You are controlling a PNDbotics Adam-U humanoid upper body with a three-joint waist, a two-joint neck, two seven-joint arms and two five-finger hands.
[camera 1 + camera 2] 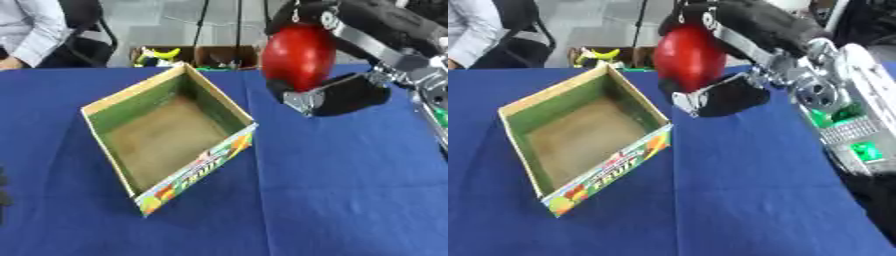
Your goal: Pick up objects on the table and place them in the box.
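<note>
- Bench under a blue cloth, spanning the whole near and middle ground; creased lightly near the right edge.
- Box, open-topped cardboard, standing on the bench left of centre and turned at an angle; green inner walls, brown floor, nothing visible inside; printed fruit picture and lettering on the near right wall.
- Right arm, black with silver joints, coming in from the right side and reaching toward the far middle; green parts visible on its silver section in the right eye view.
- Right robot hand, held above the bench just right of the box's far corner; fingers and thumb curled round a red ball, one finger over the top, the palm and thumb under and beside it.
- Red ball, round and glossy, lifted clear of the bench in that grasp; to the right of the box and not over its opening.
- Second cardboard box beyond the far edge of the bench, with something yellow showing in it.
- Dark shape at the near left edge in the left eye view, possibly the left robot hand; too little showing to tell, fingers not made out.
</note>
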